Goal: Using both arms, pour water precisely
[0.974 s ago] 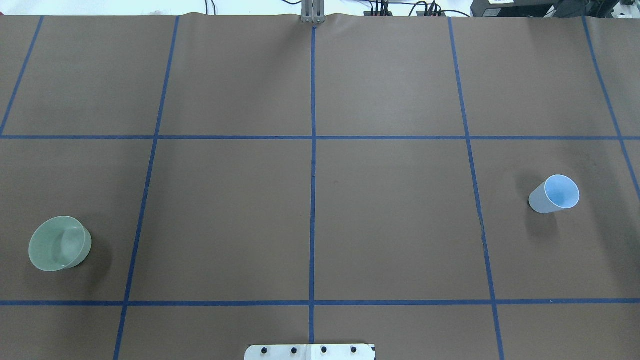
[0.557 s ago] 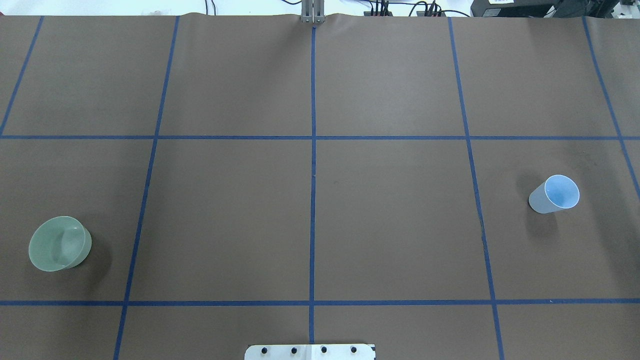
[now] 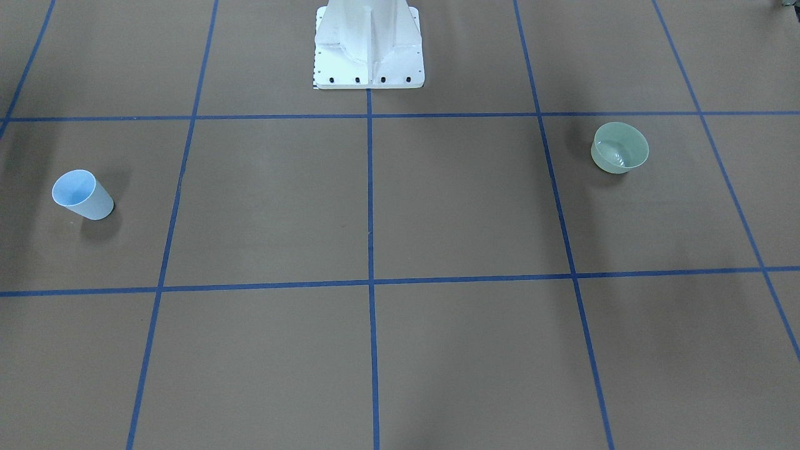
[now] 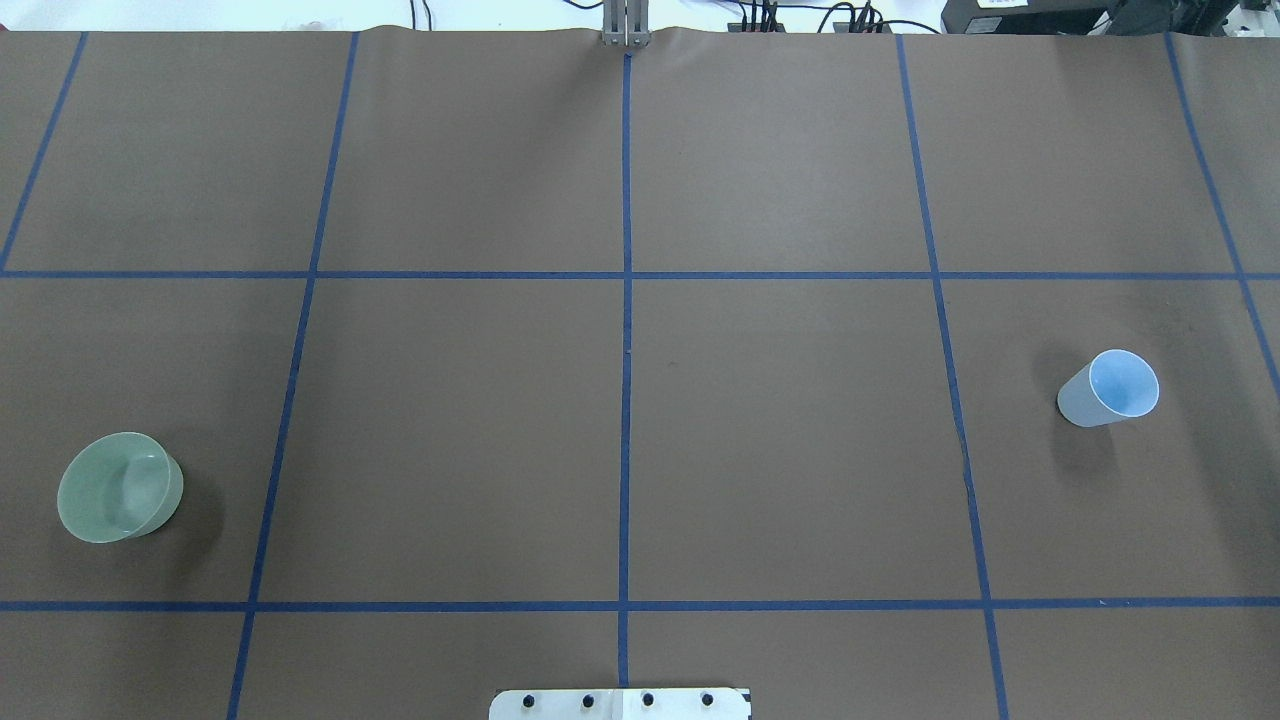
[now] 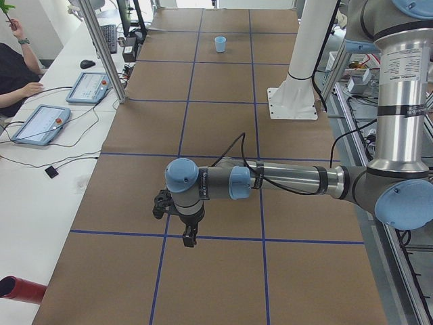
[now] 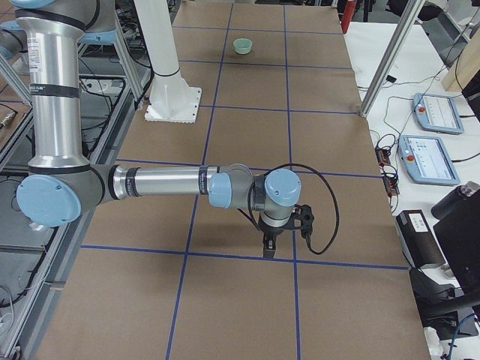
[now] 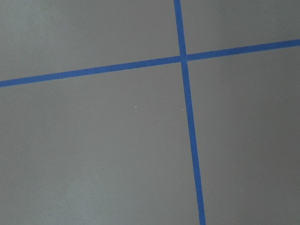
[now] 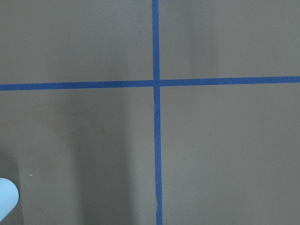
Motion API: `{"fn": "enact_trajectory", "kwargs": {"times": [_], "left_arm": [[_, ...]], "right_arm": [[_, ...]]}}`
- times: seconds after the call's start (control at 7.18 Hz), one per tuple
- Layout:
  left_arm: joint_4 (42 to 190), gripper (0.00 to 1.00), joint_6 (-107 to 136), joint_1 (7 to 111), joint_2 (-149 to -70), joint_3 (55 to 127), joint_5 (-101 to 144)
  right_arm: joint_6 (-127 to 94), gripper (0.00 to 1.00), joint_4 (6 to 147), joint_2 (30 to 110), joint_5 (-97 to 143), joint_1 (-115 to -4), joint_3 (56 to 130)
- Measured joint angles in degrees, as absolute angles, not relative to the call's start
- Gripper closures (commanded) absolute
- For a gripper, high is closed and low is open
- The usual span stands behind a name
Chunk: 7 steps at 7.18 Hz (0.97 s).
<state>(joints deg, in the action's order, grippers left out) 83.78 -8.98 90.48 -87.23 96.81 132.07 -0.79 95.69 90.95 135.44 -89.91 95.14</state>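
Observation:
A light blue cup [image 4: 1110, 388] stands upright on the right half of the brown table; it also shows in the front view [image 3: 81, 194] and at the bottom left edge of the right wrist view [image 8: 6, 197]. A pale green bowl [image 4: 120, 487] stands at the near left, also in the front view [image 3: 619, 147]. My left gripper [image 5: 190, 238] shows only in the left side view, pointing down over the table beyond the bowl's end. My right gripper [image 6: 269, 247] shows only in the right side view, likewise pointing down. I cannot tell whether either is open or shut.
The white pedestal [image 3: 369, 50] stands at the robot's edge, mid table. Blue tape lines [image 4: 626, 350] grid the brown cover. Tablets [image 5: 39, 124] and a person sit at a side desk [image 5: 40, 162].

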Motion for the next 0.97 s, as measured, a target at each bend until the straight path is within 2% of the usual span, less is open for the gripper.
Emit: {"fn": "enact_trajectory", "kwargs": {"times": [0.7,0.97], "left_arm": [[87.7,0.0,5.61,89.11,-87.52,99.39,140.17],[102.96,0.0,20.66,83.68,-80.91,101.44,142.24]], "right_arm": [[-0.78,0.01,95.62,90.92,135.44,-89.91,95.5],[-0.78,0.01,95.62,90.89,135.42,-89.91,95.46]]}}
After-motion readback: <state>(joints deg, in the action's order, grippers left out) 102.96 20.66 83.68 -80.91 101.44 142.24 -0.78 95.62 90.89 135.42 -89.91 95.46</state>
